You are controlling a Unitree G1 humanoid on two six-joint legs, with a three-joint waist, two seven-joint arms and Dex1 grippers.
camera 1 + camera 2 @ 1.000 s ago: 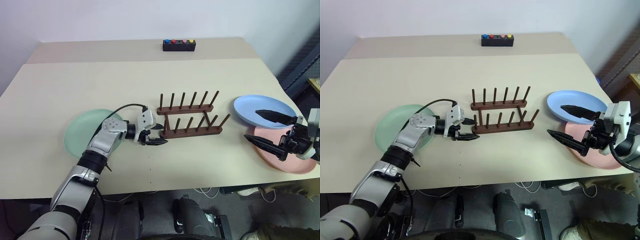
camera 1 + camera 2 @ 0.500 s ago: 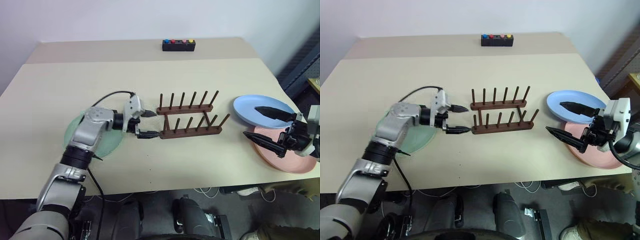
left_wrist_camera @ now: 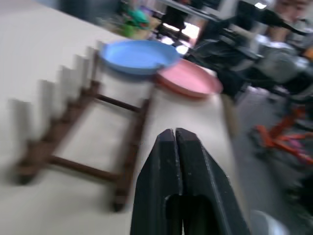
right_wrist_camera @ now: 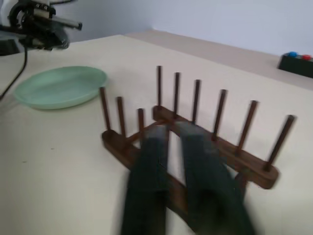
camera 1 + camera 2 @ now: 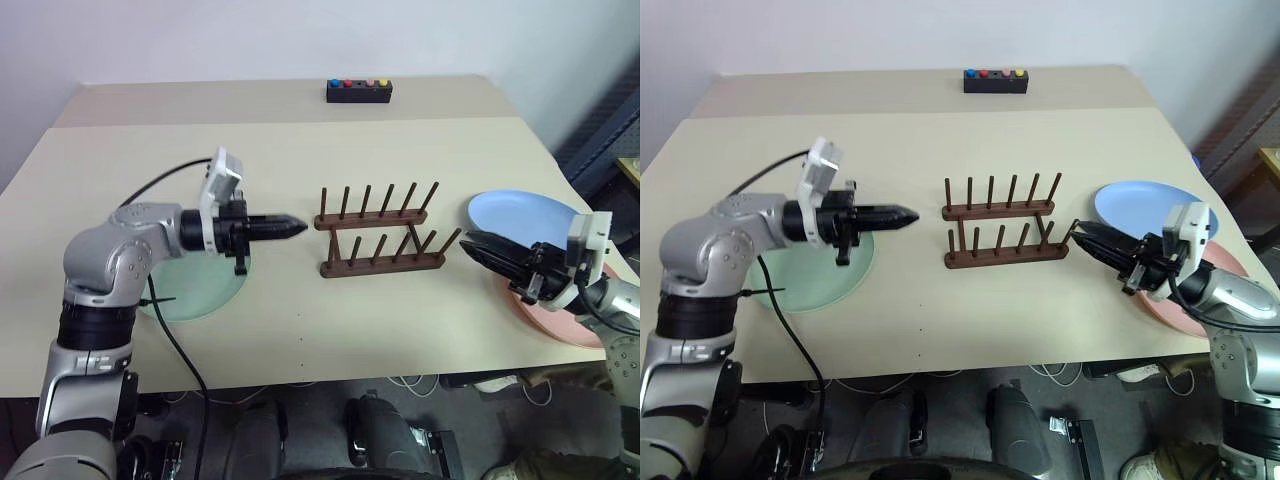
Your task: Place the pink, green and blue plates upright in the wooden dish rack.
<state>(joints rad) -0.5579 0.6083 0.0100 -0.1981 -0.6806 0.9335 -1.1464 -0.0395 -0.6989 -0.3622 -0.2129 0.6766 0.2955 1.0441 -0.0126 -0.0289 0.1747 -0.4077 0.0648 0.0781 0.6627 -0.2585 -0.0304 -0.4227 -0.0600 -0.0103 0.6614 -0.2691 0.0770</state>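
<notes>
Looks like a robotics lab or test bench, not a home. Plain beige table (image 5: 300, 310) vs bare white wall (image 5: 300, 40), small black box w/ coloured buttons (image 5: 358, 91) at far edge, cables (image 5: 420, 382) and equipment on floor beneath.

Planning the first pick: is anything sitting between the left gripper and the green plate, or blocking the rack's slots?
Nothing visible. The left gripper, shut and empty, hovers beside the green plate, which lies flat and bare. The wooden dish rack holds no plates; bare table separates them.
</notes>
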